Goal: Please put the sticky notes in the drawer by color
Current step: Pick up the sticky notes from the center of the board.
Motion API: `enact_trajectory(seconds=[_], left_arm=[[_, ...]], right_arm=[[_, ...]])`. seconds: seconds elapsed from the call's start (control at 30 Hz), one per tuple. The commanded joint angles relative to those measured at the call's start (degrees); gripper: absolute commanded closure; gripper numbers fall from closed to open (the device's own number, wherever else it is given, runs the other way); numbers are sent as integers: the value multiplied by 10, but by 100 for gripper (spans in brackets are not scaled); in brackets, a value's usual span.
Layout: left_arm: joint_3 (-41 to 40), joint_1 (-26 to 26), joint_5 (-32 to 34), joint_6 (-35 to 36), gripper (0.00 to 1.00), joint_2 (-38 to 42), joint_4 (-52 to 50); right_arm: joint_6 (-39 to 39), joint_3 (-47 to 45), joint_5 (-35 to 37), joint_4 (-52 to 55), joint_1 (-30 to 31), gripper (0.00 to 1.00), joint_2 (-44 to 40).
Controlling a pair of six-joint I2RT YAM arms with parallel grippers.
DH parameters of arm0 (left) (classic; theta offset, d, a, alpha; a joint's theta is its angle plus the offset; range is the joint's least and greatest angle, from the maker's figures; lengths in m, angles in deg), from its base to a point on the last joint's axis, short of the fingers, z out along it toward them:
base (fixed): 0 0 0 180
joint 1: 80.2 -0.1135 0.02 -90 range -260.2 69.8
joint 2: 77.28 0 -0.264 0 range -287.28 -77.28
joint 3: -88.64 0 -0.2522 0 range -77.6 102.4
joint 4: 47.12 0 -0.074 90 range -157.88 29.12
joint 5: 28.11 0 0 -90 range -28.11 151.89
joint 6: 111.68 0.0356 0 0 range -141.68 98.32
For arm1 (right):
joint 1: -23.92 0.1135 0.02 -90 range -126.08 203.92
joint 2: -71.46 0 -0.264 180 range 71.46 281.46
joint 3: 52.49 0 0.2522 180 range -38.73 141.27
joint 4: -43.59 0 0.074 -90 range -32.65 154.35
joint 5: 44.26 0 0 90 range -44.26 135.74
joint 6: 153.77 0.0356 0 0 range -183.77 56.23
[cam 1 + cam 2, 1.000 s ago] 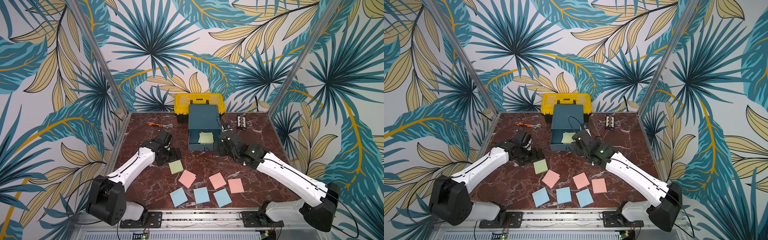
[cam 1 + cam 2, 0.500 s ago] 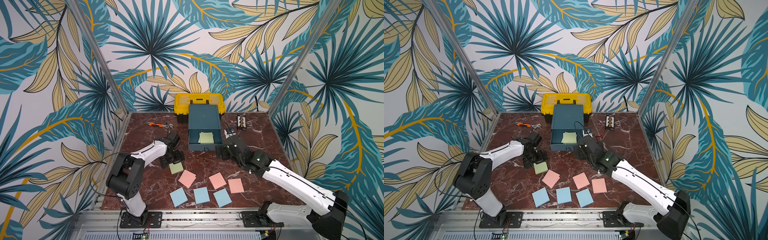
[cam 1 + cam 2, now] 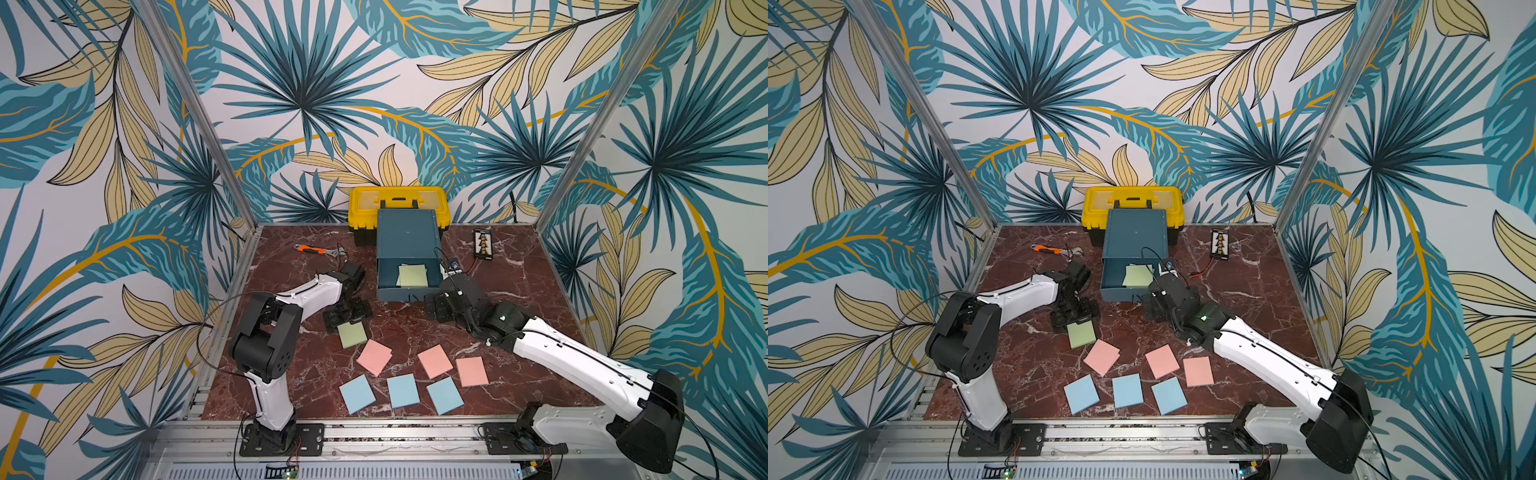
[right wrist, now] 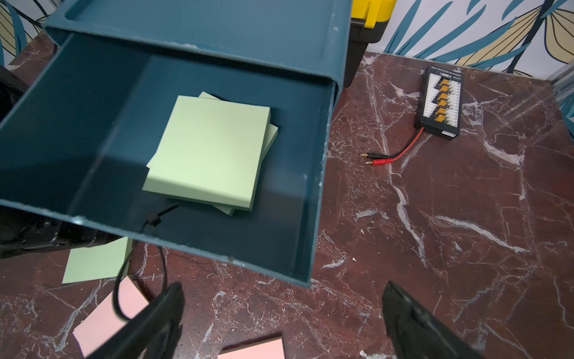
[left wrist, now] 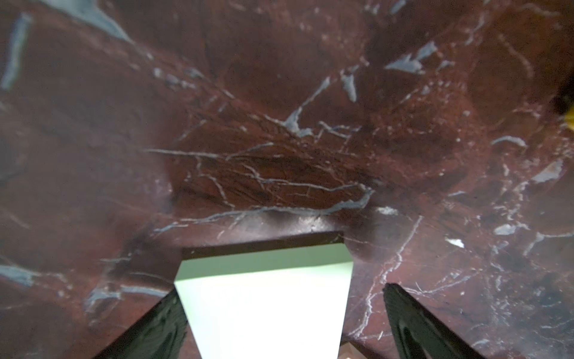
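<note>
The drawer [image 3: 407, 235] is a teal chest at the back with its top drawer pulled out. Two light green sticky notes [image 3: 412, 275] [image 4: 208, 149] lie stacked inside. A third green pad [image 3: 352, 334] [image 5: 264, 304] lies on the marble, and my left gripper [image 3: 348, 316] [image 5: 281, 287] hangs low over its far edge, open, fingers [image 5: 155, 329] straddling it. Four pink pads [image 3: 434, 361], two of them stacked slightly askew, and three blue pads [image 3: 403, 390] lie nearer the front. My right gripper [image 3: 436, 306] [image 4: 282, 286] is open and empty at the drawer's front right corner.
A yellow toolbox [image 3: 399, 203] stands behind the chest. An orange-handled wrench [image 3: 318, 250] lies at the back left. A black connector board [image 3: 483, 244] with red and black leads [image 4: 388, 160] lies at the back right. Metal posts frame the table [image 3: 519, 291].
My left gripper has moved in and come down over the green pad on the table, with the arm's elbow raised. My right gripper has drawn back slightly from the open drawer.
</note>
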Motion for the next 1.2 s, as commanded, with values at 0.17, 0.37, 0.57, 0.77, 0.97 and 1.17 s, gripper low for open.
enact_trajectory(seconds=[0.17, 0.37, 0.57, 0.77, 0.97, 1.17], left_arm=[[2, 16, 27, -17, 0, -14, -28], [-8, 24, 27, -28, 0, -20, -18], [-19, 25, 26, -33, 1, -32, -2], [-36, 25, 22, -32, 12, -31, 9], [-51, 25, 28, -33, 19, -18, 11], [-61, 25, 29, -31, 20, 3, 8]], right_arm=[[-11, -20, -2, -21, 2, 1, 9], [-11, -27, 1, -24, 2, 1, 12], [-12, -31, 7, -22, 2, 1, 13], [-10, -32, 8, -20, 2, 1, 12], [-7, -29, 7, -17, 2, 1, 9], [0, -26, 6, -11, 2, 1, 7]])
